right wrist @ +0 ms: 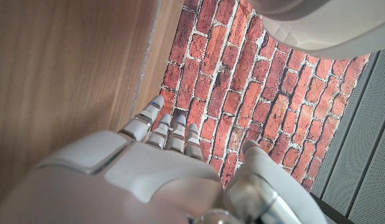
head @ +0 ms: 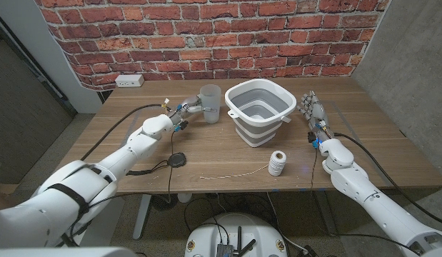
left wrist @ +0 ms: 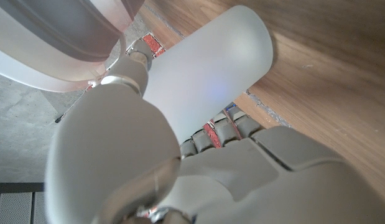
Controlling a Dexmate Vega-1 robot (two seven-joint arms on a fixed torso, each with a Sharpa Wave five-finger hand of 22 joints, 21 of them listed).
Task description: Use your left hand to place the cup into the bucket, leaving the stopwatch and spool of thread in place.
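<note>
Left robot hand [head: 183, 112] partly open around frosted cup [head: 210, 104] beside bucket [head: 258, 113]; right robot hand [head: 315, 112] empty, fingers apart, near bucket.

The cup [head: 210, 103] looks like frosted, translucent plastic with a matt, smooth skin. The bucket [head: 258, 112] right of it is smooth plastic, white rim over grey ribbed walls. The table [head: 363, 143] is wood with a fine grain and dull sheen. The far wall [head: 206, 36] is rough red brick. The left hand [head: 179, 111] has a glossy white shell with bare metal parts.
</note>
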